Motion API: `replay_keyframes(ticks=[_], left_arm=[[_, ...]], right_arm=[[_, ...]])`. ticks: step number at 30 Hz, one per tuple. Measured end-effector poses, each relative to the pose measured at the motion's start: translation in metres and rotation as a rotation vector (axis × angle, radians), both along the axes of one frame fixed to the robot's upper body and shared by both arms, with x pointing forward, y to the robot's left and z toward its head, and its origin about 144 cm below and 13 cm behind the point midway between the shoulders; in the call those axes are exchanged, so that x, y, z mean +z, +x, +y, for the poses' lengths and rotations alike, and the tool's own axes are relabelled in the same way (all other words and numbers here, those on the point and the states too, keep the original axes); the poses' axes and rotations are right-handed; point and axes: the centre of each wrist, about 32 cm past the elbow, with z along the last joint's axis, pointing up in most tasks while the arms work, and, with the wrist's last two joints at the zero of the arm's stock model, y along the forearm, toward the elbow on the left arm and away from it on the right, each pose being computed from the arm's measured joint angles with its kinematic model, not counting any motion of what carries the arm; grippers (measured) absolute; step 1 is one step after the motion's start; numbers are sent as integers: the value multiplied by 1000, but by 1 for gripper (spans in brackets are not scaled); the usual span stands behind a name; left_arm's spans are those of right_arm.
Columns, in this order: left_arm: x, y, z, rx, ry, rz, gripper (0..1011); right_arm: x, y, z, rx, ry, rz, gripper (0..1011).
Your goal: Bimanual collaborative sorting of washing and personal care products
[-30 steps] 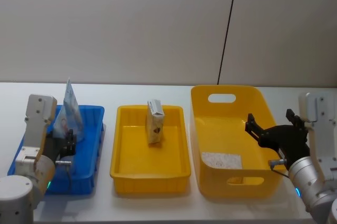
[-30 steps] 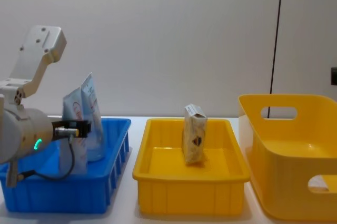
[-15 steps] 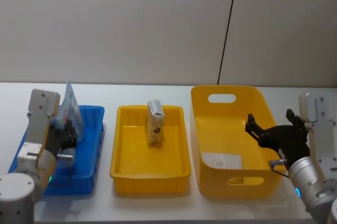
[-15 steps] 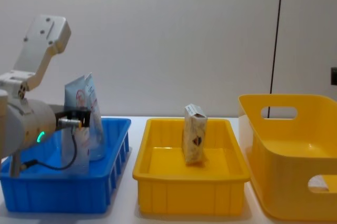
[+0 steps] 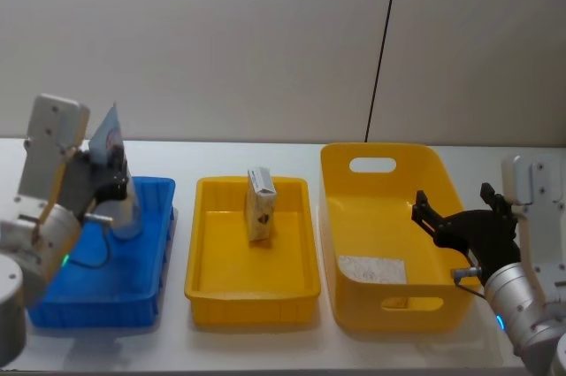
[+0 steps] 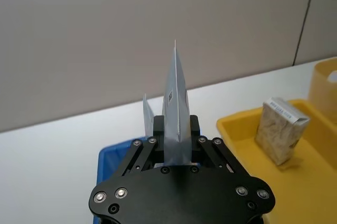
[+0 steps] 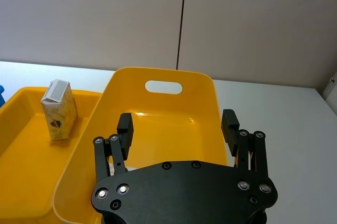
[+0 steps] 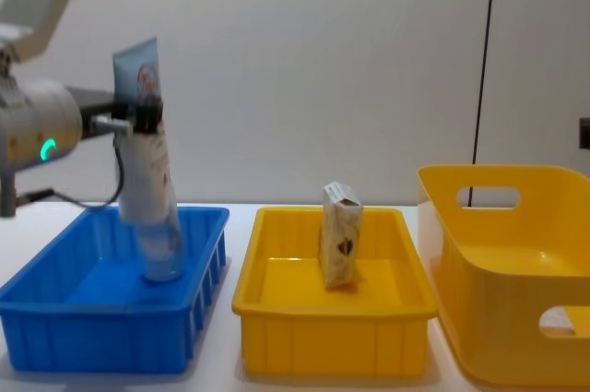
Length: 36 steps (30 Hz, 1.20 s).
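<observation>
Pinching the likely soft, light squeeze tube (image 8: 147, 180) near its flat end, the left gripper (image 8: 138, 120) hung at 9 o'clock; the right gripper (image 7: 177, 124) sat spread at 4 o'clock.

Left gripper (image 8: 147, 117) clamped, held high; right gripper (image 5: 453, 204) spread.
</observation>
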Motion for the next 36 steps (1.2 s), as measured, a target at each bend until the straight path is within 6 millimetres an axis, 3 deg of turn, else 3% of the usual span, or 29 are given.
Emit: replay_keyframes(ticks=[14,36], left_arm=[[42,-5,13,-197,-24,-98,223],[69,6,8,-542,-67,-135,223]], right_arm=[[0,0,0,0,0,0,1004],[0,0,0,0,0,0,1004]])
